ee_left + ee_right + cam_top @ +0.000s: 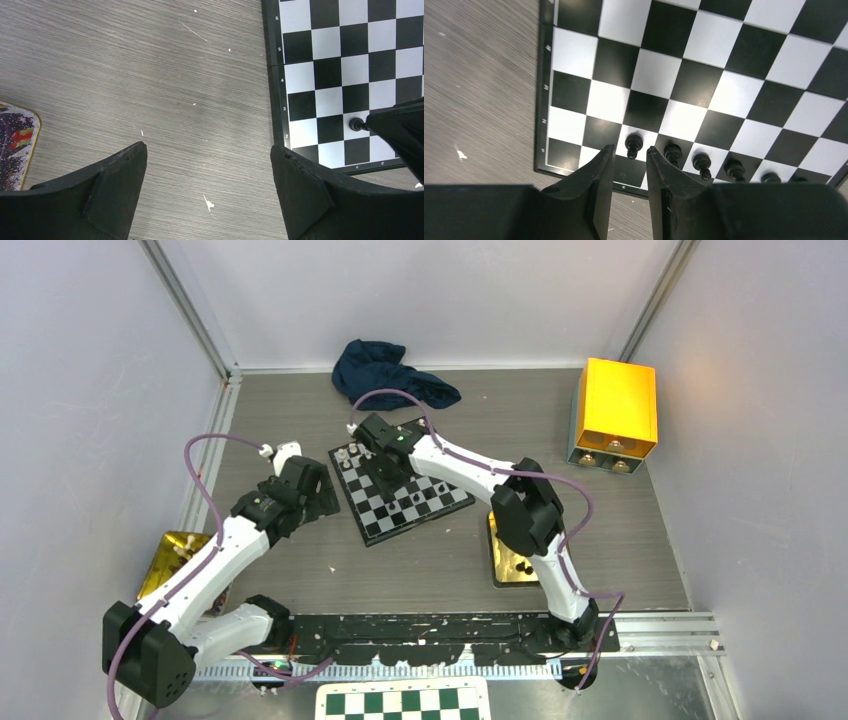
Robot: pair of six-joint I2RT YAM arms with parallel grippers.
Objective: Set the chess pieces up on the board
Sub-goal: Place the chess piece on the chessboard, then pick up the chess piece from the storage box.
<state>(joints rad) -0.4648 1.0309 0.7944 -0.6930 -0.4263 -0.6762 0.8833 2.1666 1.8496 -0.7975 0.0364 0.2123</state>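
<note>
A: How do we show the left arm (215, 560)?
B: Folded low at the left, elbow back near its base; the left gripper (207, 150) points down, jaws spread wide.
A: And the right arm (500, 495)?
B: Stretched forward and leftward; we see the right gripper (630, 148) aimed down, fingers (599, 170) parted by a narrow gap.

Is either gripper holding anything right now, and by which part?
Nothing held. Left gripper open over the table; right gripper open, fingers flanking a black pawn on the board, untouched.

Robotics lab test cell; blank white walls (90, 390), aluminium corner posts (197, 315); two arms (215, 560) on a bench rail (420, 625)
</note>
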